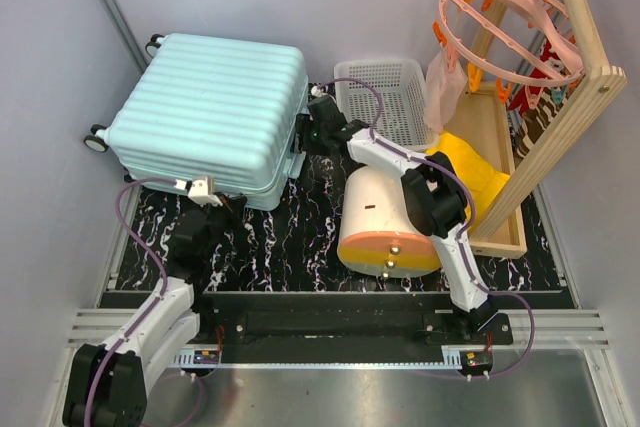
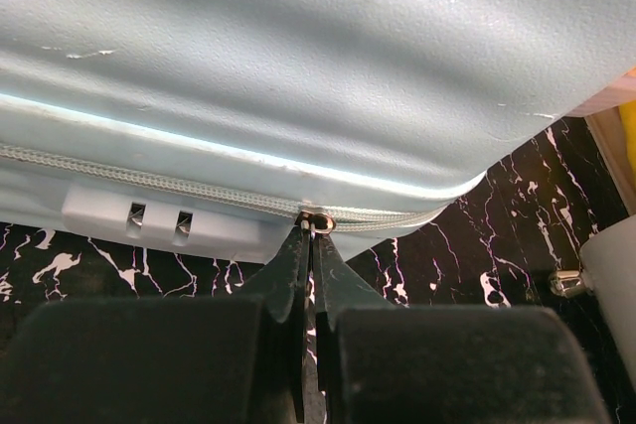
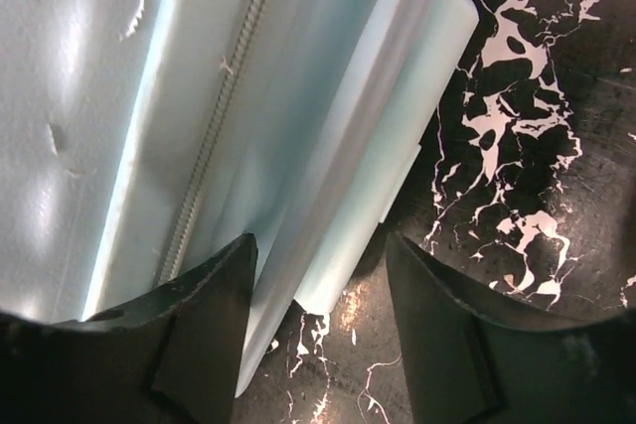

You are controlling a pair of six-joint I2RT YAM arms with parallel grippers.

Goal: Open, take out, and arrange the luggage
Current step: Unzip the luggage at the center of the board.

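— Lying shut on its broad side, the luggage (image 1: 210, 112) fills the far left of the marbled mat (image 1: 280, 237) in the overhead view. How much room is around it?
— Little. Grey walls (image 1: 60, 67) run close behind it and to its left, where two wheels (image 1: 97, 140) stick out. Just to its right stands a white basket (image 1: 385, 97). Off its right front corner lies a cream cylinder (image 1: 385, 217), with a wooden rack (image 1: 560, 97) beyond. Bare mat shows only in front. The left gripper (image 1: 205, 187) meets its front edge and the right gripper (image 1: 318, 119) its right edge.
— And how does it look?
— Pale mint, ribbed, with rounded corners.
— The left wrist view?
— The luggage (image 2: 298, 67) is lightly scuffed, and a zipper (image 2: 149, 181) runs along its seam. The left gripper (image 2: 311, 245) is pinched tight on the zipper pull (image 2: 318, 222), near the rounded corner. The frame cuts off the rest of the shell.
— The right wrist view?
— The right gripper (image 3: 318, 325) stands with jaws apart, its fingers (image 3: 214, 315) astride a raised pale ledge of the luggage (image 3: 99, 96). Mat (image 3: 537, 146) lies on the ledge's other side. Whether a finger touches the shell is hard to tell.
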